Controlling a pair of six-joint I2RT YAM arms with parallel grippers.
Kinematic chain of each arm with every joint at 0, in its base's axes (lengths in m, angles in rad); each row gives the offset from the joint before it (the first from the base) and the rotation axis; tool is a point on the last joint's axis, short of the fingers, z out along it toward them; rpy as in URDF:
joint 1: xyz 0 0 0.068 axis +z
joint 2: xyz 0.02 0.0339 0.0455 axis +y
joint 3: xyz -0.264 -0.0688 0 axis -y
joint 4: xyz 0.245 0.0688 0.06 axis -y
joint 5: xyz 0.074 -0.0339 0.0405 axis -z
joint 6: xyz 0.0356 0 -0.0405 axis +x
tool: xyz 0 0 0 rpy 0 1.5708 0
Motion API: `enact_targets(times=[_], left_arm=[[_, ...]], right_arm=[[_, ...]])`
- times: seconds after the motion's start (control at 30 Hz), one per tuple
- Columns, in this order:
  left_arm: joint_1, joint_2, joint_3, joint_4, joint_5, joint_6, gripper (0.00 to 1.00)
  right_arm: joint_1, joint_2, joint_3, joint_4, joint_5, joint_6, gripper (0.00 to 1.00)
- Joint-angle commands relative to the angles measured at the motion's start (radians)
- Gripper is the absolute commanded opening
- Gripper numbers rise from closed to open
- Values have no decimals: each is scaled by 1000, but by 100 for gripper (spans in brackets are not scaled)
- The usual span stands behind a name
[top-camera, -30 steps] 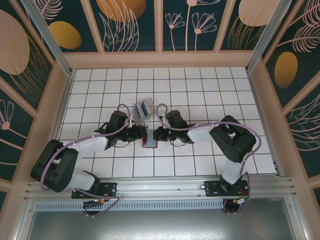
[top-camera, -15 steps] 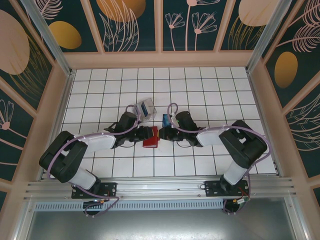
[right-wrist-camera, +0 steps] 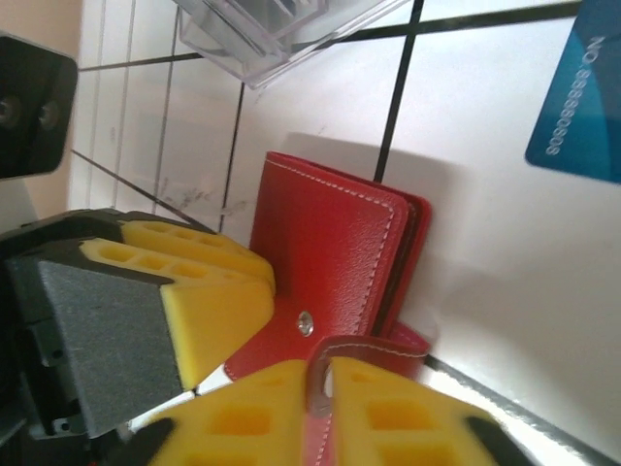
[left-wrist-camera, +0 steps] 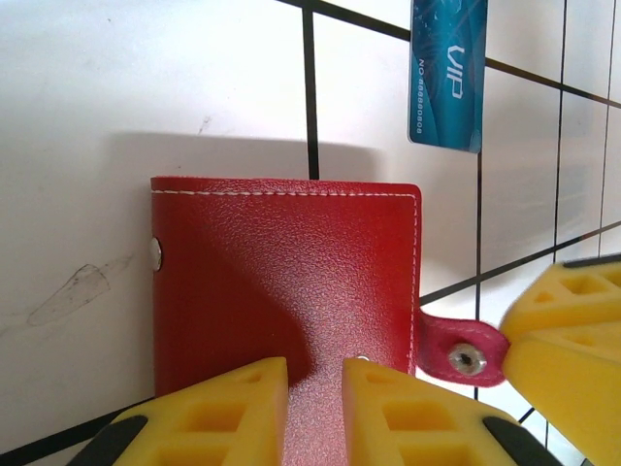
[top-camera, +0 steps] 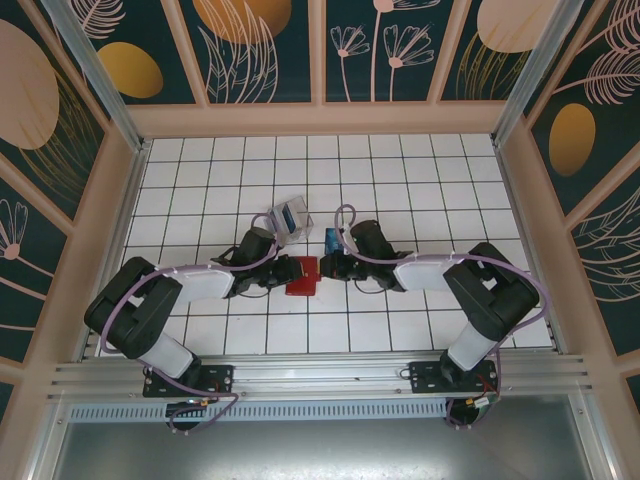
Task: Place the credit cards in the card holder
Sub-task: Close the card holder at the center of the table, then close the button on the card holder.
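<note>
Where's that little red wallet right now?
In the top view the card holder lies on the white tiles mid-table, between the left tool and right tool, with a blue card just beyond it.

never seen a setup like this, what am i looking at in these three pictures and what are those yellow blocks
These are two robot arms bolted at the near edge of a white tiled table. The wide picture looks down from above and behind them. The two close-ups come from a small camera on each wrist, and the yellow blocks are each gripper's fingers.

On the table are a red card holder, folded, and a clear plastic box with something blue inside. One blue card lies loose beside them.

The left gripper is partly open over the card holder. The right gripper is closed on its snap strap.
</note>
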Motion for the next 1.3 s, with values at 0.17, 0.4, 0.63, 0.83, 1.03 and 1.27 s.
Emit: enact_targets(times=[0.17, 0.4, 0.63, 0.83, 1.03, 1.27], left_arm=[[-2, 35, -14, -26, -25, -6, 23], [-1, 32, -18, -30, -21, -9, 23], [-1, 26, -29, -24, -25, -21, 24], [-1, 23, -32, -14, -19, -34, 24], [-2, 6, -46, -12, -28, -50, 22], [-1, -17, -66, -20, -59, -61, 22]], right_arm=[[52, 3, 94, -162, 108, -75, 17], [58, 2, 110, -166, 120, -76, 0], [67, 9, 134, -187, 115, -86, 0], [106, 63, 201, -227, 143, -89, 0], [113, 109, 229, -266, 162, -96, 0], [117, 122, 245, -294, 155, -106, 0]])
